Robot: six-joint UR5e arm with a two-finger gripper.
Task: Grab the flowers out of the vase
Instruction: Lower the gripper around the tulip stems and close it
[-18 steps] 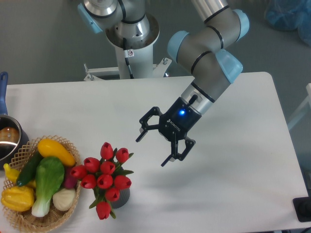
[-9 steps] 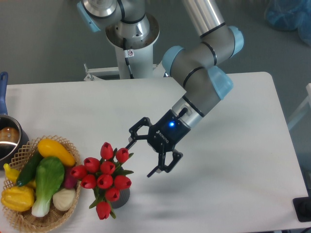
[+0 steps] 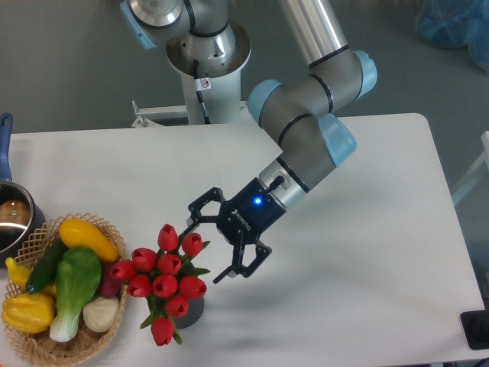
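The flowers (image 3: 163,279), a tight bunch of red tulip buds with green leaves, stand in the dark grey vase (image 3: 191,310) near the table's front left. Only a bit of the vase shows under the buds. My gripper (image 3: 202,251) is open and empty, just right of the bunch. Its upper fingertip is close beside the upper right bud and its lower fingertip is right of the middle buds. I cannot tell whether a finger touches a bud.
A wicker basket (image 3: 38,348) with yellow, green and white vegetables sits at the front left, touching the flowers' left side. A metal pot (image 3: 11,218) with a blue handle stands at the left edge. The robot base (image 3: 206,69) is behind the white table (image 3: 367,290).
The gripper has moved left and slightly down across the table, from the middle to right beside the flowers. It has stayed open. The flowers and vase have not moved.
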